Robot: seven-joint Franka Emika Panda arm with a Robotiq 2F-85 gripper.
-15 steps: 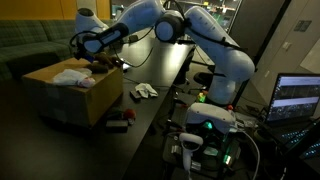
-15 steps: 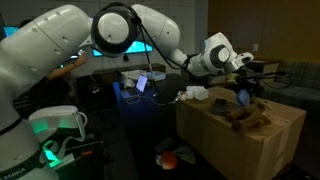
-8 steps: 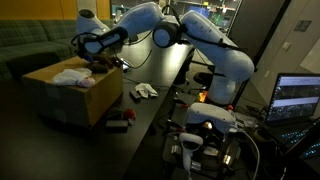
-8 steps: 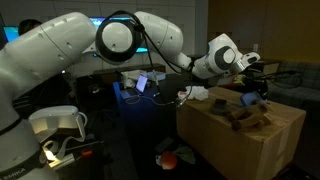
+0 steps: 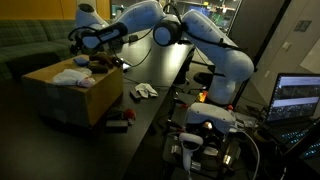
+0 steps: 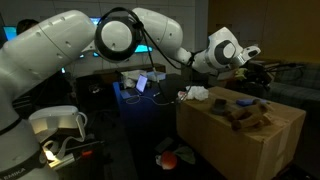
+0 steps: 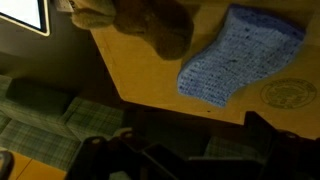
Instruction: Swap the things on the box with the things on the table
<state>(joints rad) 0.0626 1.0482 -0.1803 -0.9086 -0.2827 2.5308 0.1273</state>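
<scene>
Box [image 5: 80,98]: tan cardboard, square-edged and flat-topped, on the bench [image 5: 158,112], near a green sofa [image 5: 25,45].
Heading: in an exterior view a corner [image 6: 205,125] faces the camera; long axis unclear.
On top: limp blue knit cloth [image 7: 240,55], brown plush lump [image 7: 160,25], crumpled white cloth [image 5: 72,75].
Bench: long, glossy black, bearing a white item [image 5: 146,91].
Jaws: over the box top, spread wide, empty.

Wrist view: the blurred brown lump [image 7: 150,25] on the large tan cardboard box [image 7: 150,80] is cut by the top edge, can't name it; in both exterior views the dark gripper [image 5: 74,41] [image 6: 256,71] melts into shadow, jaws unreadable; the small white thing [image 5: 147,91] on the long glossy black table [image 5: 170,75] is too small to identify; the box runs off the bottom edge in an exterior view [image 6: 235,145].
</scene>
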